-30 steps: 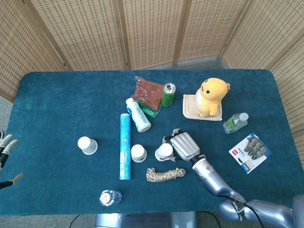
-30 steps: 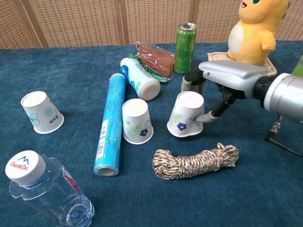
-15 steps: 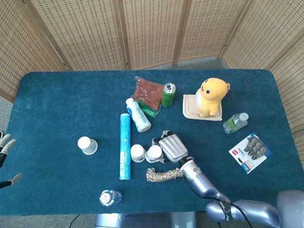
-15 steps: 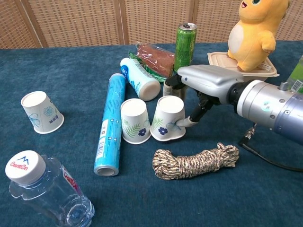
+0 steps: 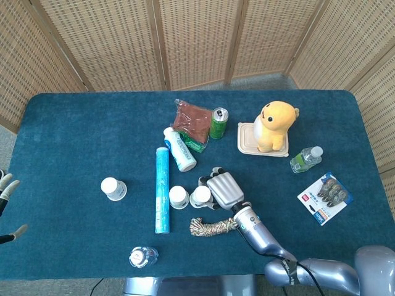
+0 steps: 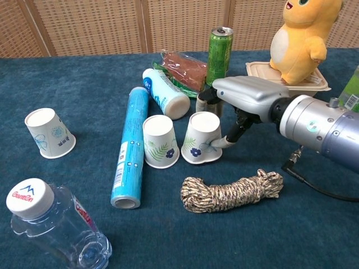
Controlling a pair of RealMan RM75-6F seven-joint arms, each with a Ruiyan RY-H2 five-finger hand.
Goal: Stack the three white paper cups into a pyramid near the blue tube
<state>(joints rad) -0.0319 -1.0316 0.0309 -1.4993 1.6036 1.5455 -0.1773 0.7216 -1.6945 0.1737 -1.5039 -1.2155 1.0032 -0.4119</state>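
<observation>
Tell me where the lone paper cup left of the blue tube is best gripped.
Grip the lone cup around its side wall, near the mouth-down rim where it is widest. It stands apart on bare cloth, so the left hand, nearest it, could probably come from its own side, away from the blue tube.

The left hand (image 5: 7, 203) is cut off by the head view's left edge, so its grasp cannot be judged. Behind the right hand (image 6: 241, 103), the can (image 6: 219, 49) is partly hidden. The toy (image 6: 300, 33) is cropped above the can.
</observation>
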